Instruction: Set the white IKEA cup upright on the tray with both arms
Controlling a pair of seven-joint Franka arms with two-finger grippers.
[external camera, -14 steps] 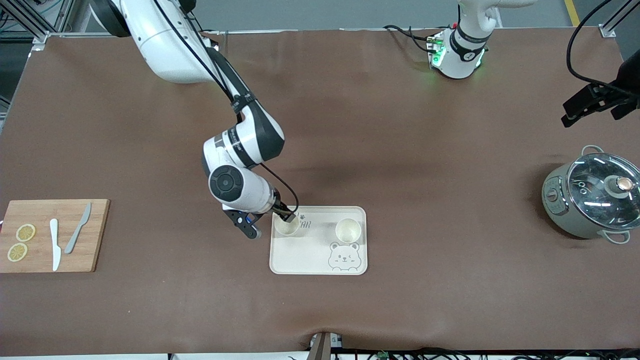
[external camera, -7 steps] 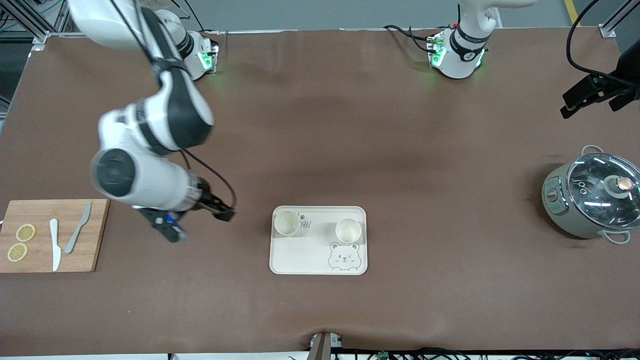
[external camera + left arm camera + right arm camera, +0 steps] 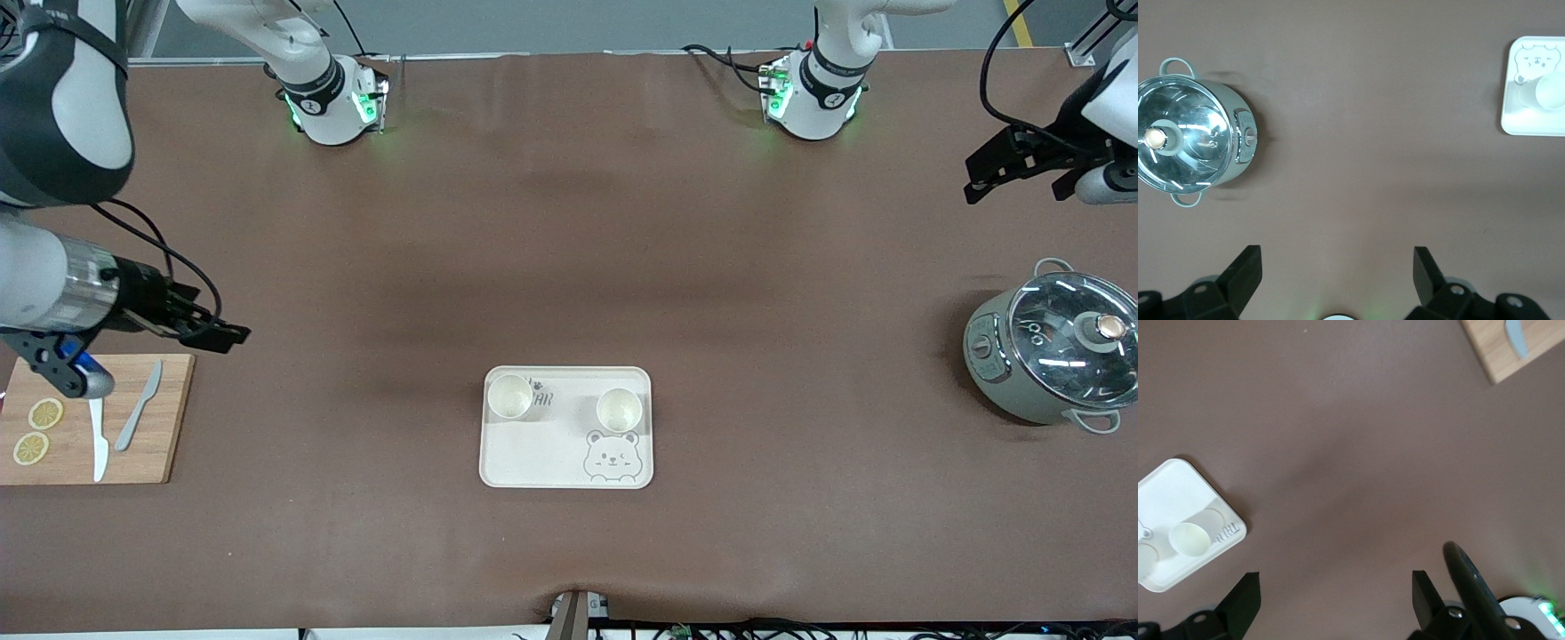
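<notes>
Both tools, right tool (image 3: 233,335) and left tool (image 3: 976,177), spread empty; tray (image 3: 542,462) lettering partly reads "AR".

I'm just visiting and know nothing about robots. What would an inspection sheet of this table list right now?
Surface: brown table.
Job's things: cream tray holding two white cups, both upright.
Clutter: wooden cutting board with two knives and lemon slices; lidded pot.
Grippers: left gripper open, above the pot's end; right gripper open, beside the board.
Cables: black, on both arms.
Surroundings: grey floor with a yellow line.
</notes>
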